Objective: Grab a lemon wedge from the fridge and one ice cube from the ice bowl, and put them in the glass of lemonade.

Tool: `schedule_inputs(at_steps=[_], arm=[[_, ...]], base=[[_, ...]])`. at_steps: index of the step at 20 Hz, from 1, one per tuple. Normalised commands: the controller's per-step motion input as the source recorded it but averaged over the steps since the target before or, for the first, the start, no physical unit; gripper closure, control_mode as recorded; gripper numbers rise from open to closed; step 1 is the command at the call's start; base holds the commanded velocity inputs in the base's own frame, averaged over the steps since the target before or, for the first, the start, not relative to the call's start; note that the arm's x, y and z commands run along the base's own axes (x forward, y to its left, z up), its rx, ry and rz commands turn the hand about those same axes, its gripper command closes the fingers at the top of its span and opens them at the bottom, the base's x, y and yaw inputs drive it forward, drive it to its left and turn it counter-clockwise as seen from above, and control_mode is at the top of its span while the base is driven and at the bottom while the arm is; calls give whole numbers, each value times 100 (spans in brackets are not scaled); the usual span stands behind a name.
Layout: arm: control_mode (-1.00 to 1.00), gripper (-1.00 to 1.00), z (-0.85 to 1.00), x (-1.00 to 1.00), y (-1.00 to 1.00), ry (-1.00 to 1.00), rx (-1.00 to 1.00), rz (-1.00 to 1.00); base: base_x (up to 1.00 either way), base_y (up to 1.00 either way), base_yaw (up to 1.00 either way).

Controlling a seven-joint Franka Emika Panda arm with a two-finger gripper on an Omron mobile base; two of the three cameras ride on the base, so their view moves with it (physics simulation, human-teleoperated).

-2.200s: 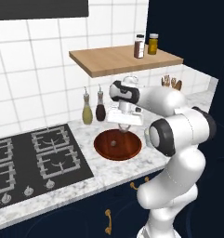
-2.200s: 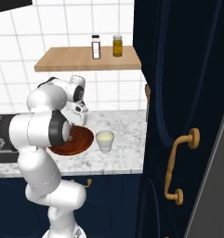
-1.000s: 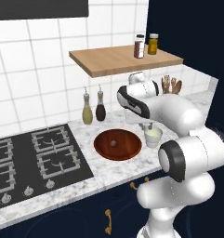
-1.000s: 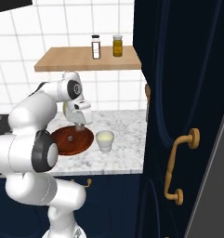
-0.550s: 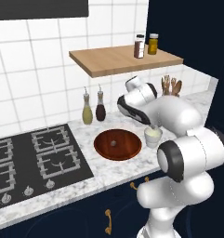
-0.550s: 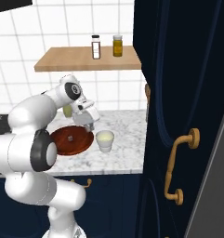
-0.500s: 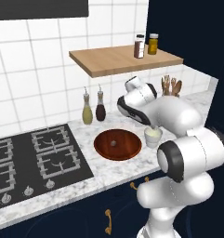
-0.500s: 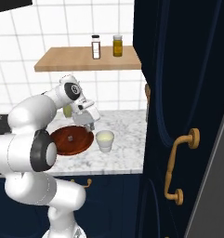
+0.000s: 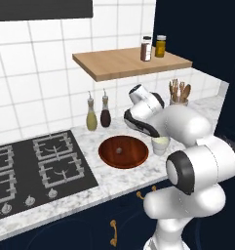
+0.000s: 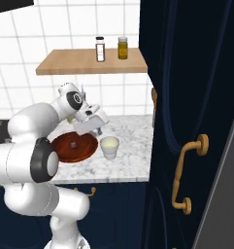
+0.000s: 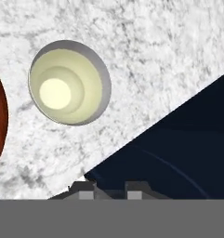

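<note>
This is a home kitchen, rendered rather than real. A marble worktop (image 9: 114, 178) runs along a wall of white tiles (image 9: 31, 78), with a black gas hob (image 9: 36, 168) set into it and the dark edge of a hood (image 9: 41, 7) above. A wooden shelf (image 9: 128, 63) on the wall carries two spice jars (image 9: 153, 48). Two oil bottles (image 9: 98, 113) stand against the tiles, and a pot of wooden utensils (image 9: 179, 93) sits in the corner. Below the worktop are navy cabinets (image 10: 113, 204) with gold handles (image 10: 181, 177). A wooden bowl (image 9: 124, 151) and a small cup (image 10: 109, 147) rest on the marble.
</note>
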Motion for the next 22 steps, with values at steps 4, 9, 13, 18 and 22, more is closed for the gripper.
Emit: schedule_inputs(at_steps=[4, 9, 13, 18, 22], arm=[[-100, 100, -48, 38, -9, 11, 0, 37], [-100, 100, -27, 42, -13, 16, 0, 30], [-100, 100, -14, 44, -17, 12, 0, 20], [-100, 100, -23, 43, 0, 10, 0, 14], [-100, 100, -31, 40, 0, 9, 0, 10]], base=[[0, 0, 0], [0, 0, 0], [0, 0, 0], [0, 0, 0], [0, 0, 0]])
